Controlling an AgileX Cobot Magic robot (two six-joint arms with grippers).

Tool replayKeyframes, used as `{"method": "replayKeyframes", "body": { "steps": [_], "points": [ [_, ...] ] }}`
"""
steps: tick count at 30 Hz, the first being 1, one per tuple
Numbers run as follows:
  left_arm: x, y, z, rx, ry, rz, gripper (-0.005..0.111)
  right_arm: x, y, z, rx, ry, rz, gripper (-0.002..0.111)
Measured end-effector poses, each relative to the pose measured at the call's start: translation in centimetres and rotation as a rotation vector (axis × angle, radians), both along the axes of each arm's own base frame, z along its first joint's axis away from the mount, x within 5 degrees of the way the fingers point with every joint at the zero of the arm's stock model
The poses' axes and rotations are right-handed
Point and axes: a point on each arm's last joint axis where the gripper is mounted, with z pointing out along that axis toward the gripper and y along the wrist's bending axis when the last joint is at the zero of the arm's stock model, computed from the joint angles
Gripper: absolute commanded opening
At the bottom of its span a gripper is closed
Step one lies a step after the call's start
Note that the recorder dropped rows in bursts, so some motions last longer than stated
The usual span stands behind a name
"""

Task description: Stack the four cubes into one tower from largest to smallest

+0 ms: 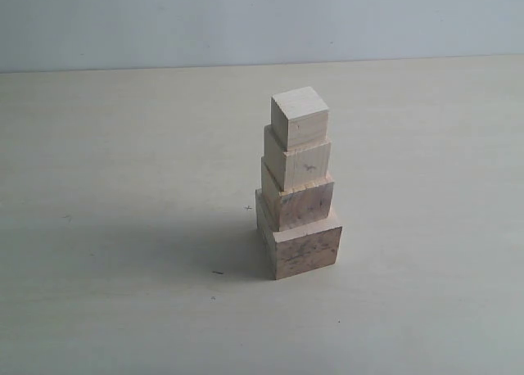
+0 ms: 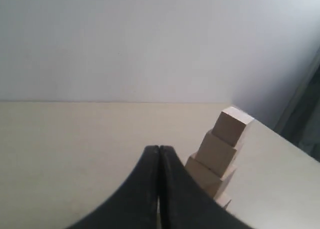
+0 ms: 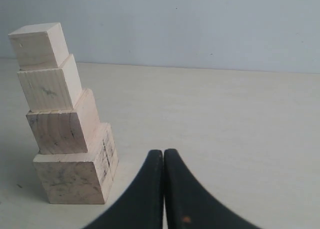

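The four cubes stand as one stepped tower (image 1: 297, 187) in the middle of the pale table. Its base is the largest speckled cube (image 1: 301, 244), then the second speckled cube (image 1: 299, 196), a paler cube (image 1: 298, 159) and the smallest pale cube (image 1: 300, 117) on top. The left wrist view has the tower (image 2: 216, 154) beyond the shut left gripper (image 2: 159, 150). In the right wrist view the tower (image 3: 60, 119) stands apart from the shut right gripper (image 3: 163, 153). Neither gripper holds anything or touches the tower. No gripper appears in the exterior view.
The light table (image 1: 123, 228) stretches bare around the tower, with a few small dark marks (image 1: 217, 272) near its base. A pale wall (image 1: 246, 23) runs behind the far table edge. A dark vertical strip (image 2: 305, 119) shows past the table corner in the left wrist view.
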Motion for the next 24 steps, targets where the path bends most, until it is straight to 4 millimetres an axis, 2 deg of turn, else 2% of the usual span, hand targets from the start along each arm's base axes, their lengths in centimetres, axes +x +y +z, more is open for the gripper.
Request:
{"method": "replayKeyframes", "body": {
  "steps": [4, 9, 24],
  "points": [
    [-0.3, 0.8, -0.6, 0.028, 0.001, 0.055, 0.0, 0.0, 0.0, 0.0, 0.0, 0.0, 0.0, 0.0],
    [-1.3, 1.7, -4.1, 0.05, -0.091, 0.101, 0.0, 0.0, 0.0, 0.0, 0.0, 0.0, 0.0, 0.0],
    [-1.7, 1.8, -5.3, 0.116, -0.032, 0.084, 0.0, 0.0, 0.0, 0.0, 0.0, 0.0, 0.0, 0.0]
  ]
}}
